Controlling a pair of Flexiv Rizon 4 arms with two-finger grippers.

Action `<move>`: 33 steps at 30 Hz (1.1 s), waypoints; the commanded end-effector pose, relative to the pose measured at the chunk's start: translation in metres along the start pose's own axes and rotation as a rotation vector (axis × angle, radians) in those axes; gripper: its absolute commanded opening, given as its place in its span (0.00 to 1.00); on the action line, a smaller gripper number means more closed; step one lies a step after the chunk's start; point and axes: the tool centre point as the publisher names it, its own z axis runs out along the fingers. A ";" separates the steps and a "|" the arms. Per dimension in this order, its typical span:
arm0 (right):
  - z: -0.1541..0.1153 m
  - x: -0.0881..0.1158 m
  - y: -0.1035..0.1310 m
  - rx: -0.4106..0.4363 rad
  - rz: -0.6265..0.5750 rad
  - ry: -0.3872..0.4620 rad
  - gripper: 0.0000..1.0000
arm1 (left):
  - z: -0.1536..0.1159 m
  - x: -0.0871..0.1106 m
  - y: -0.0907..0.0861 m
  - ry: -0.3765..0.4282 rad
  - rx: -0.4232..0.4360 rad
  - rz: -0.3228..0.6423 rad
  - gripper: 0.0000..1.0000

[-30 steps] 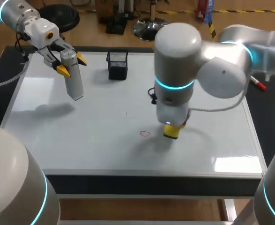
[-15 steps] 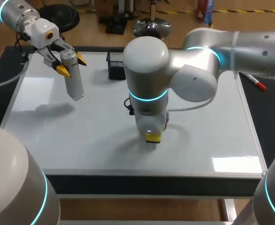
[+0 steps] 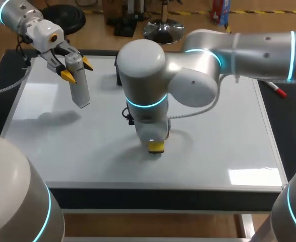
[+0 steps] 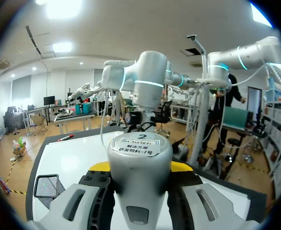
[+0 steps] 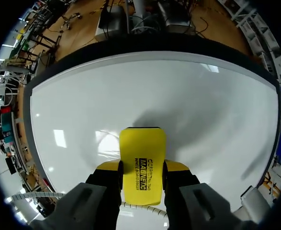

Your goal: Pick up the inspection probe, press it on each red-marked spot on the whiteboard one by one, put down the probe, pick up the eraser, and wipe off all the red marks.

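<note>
**Both arms loaded: probe in the left, eraser in the right**

Head view first. The left arm comes in from the far left corner. The left gripper [image 3: 77, 69] has its fingers clamped on the inspection probe [image 3: 80, 92], a grey cylinder that hangs tilted above the whiteboard [image 3: 228, 141] with its shadow on the board below it. The right arm [image 3: 208, 60] reaches in from the right, past the middle, and its bulky wrist covers a good bit of the board. At its lower end the right gripper [image 3: 156, 145] holds the yellow eraser [image 3: 156, 147] low at the board, near the front edge and about mid-width. The whiteboard lies flat on the table [image 3: 153, 197]. A black mesh holder [image 3: 117, 75] peeks out behind the right arm at the far edge, and a red marker [image 3: 277, 91] lies off the board's right side.

Left wrist view: the probe [image 4: 139, 148] fills the gap between the left gripper [image 4: 140, 167] fingers, squeezed from both sides, label cap facing the camera. Ahead of it is the whiteboard [image 4: 78, 158], with the mesh holder [image 4: 47, 186] beside the gripper, the marker [image 4: 65, 138] further off, and the right arm [image 4: 150, 86] straight ahead.

Right wrist view: the eraser [image 5: 141, 148] sits pinched between the right gripper [image 5: 141, 175] fingers, pointing down at the whiteboard [image 5: 212, 110]. It looks like it's touching, but I can't say for certain.
</note>
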 end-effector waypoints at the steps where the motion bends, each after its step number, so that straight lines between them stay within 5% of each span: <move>1: 0.001 -0.009 -0.001 -0.006 -0.014 0.015 0.00 | 0.001 0.001 -0.002 -0.002 -0.004 0.000 0.00; 14: 0.011 -0.015 0.002 -0.040 -0.056 0.010 0.00 | 0.001 0.001 -0.002 -0.002 -0.004 0.000 0.00; 33: 0.032 0.025 -0.006 -0.080 0.031 0.059 0.00 | 0.001 0.001 -0.002 -0.002 -0.004 0.000 0.00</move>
